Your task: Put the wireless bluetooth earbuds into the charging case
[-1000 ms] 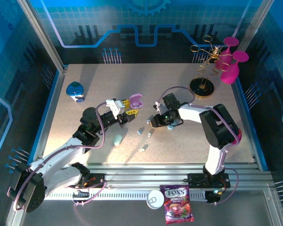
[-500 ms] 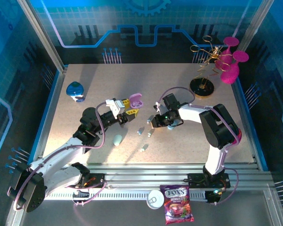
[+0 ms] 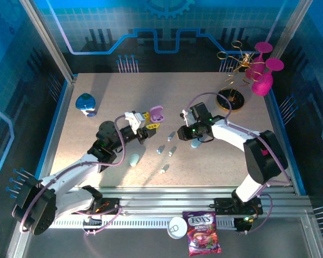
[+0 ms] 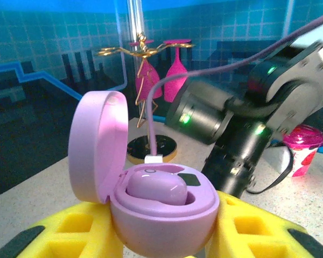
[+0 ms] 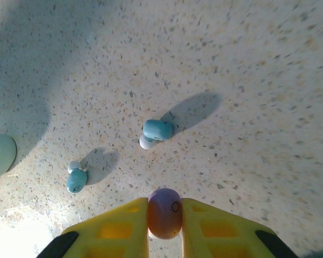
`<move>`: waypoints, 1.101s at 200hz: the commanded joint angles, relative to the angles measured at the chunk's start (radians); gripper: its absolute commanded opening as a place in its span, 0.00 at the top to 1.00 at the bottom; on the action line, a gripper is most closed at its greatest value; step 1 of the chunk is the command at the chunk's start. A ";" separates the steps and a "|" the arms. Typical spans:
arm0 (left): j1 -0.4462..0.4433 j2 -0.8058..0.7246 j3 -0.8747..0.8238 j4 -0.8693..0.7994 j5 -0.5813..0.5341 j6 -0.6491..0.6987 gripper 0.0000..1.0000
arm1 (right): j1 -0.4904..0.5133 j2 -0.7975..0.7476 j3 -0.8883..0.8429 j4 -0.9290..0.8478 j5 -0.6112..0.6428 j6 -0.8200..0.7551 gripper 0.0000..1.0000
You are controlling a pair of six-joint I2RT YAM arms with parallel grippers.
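Note:
My left gripper [image 4: 164, 239] is shut on the purple charging case [image 4: 161, 215], whose lid [image 4: 94, 145] stands open. One purple earbud [image 4: 156, 188] sits in a socket of it. From above, the case [image 3: 156, 114] hangs over the table's middle at my left gripper [image 3: 149, 121]. My right gripper [image 5: 164, 215] is shut on a purple earbud [image 5: 164, 209] above the tabletop. In the top view my right gripper [image 3: 176, 134] is just right of the case. Loose teal earbuds [image 5: 157, 131] [image 5: 76, 180] lie below; others show from above [image 3: 160, 149] [image 3: 164, 169].
A teal case [image 3: 134, 159] lies near the left arm, and another teal piece [image 3: 195, 144] lies under the right arm. A blue-lidded tub [image 3: 86, 103] sits far left. A gold rack with pink glasses [image 3: 258, 70] stands back right. A candy bag [image 3: 203, 239] lies past the front rail.
My right gripper has shut on the purple earbud and risen off the table, its arm swinging right and back. The left gripper with the case has edged slightly right.

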 commanded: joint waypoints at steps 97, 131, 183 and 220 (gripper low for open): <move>-0.005 0.244 -0.022 0.214 0.006 -0.072 0.78 | 0.167 -0.299 0.116 -0.146 0.211 0.017 0.82; -0.005 0.238 -0.055 0.203 0.020 -0.096 0.78 | 0.214 -0.295 0.174 -0.133 0.207 0.006 0.82; -0.005 0.185 -0.049 0.099 0.085 -0.100 0.78 | 0.235 -0.267 0.220 -0.094 0.176 -0.015 0.82; -0.005 0.154 -0.038 0.069 0.129 -0.116 0.79 | 0.235 -0.250 0.207 -0.068 0.155 -0.027 0.82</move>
